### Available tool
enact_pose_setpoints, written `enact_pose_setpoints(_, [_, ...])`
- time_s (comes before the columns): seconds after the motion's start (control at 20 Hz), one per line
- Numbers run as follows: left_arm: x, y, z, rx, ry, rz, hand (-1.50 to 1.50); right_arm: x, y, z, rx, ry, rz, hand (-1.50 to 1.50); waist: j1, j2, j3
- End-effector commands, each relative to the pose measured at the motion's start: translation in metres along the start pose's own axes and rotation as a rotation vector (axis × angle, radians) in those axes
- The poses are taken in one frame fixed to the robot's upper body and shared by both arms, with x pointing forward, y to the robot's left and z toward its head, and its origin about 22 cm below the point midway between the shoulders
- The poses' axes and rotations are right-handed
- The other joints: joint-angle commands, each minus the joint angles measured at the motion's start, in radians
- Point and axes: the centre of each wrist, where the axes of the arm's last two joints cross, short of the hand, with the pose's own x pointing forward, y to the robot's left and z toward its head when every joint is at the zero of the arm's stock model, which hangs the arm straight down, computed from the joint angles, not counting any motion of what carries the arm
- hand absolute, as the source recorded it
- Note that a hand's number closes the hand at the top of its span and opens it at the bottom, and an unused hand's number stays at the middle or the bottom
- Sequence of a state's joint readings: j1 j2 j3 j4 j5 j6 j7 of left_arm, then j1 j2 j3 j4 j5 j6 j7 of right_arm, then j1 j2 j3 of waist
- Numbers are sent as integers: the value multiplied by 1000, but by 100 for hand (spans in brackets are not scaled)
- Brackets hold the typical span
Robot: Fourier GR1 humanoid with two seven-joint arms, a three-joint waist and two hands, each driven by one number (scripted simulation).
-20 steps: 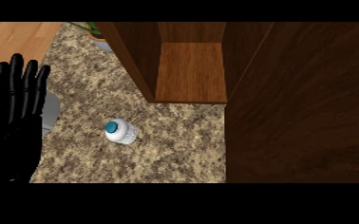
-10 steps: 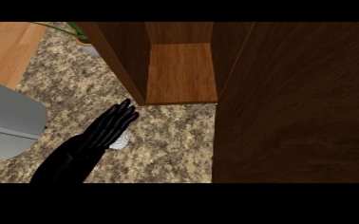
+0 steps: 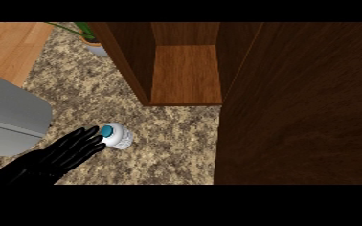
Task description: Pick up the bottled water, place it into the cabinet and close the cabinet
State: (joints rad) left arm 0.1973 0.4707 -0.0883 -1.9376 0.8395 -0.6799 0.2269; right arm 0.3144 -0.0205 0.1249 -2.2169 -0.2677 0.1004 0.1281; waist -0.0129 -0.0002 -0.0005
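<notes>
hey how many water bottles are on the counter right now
1. The bottled water stands on the counter, in front of the open cabinet, touching the left hand fingertips. None seen inside.

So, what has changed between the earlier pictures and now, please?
The left hand left its resting place at the view's left edge and reached to the bottled water. Half a second ago it covered the bottle; now its straight fingertips touch the bottle's left side, nothing grasped. The view also shifted. The bottle stays upright on the counter, and the cabinet stays open and holds nothing.
</notes>
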Motion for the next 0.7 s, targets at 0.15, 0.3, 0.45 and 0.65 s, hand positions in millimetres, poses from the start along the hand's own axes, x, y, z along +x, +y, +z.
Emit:
enact_pose_setpoints(0.15, [30, 43, 57, -35, 3, -10, -150, 17, 7, 26, -29, -3, -8, -150, 10, -2, 0])
enact_pose_setpoints(0.3, [11, 40, 40, -36, 30, 4, -150, 6, 10, 31, -4, 28, -11, -150, 9, -1, 0])
enact_pose_setpoints(0.45, [11, 48, 48, 14, 42, 7, -150, 10, 2, 48, 11, 9, -10, -150, 6, -2, 1])
enact_pose_setpoints(0.65, [1, 58, 44, -35, -2, 19, -150, -5, 15, 37, 19, 6, -14, -150, 8, -1, 0])
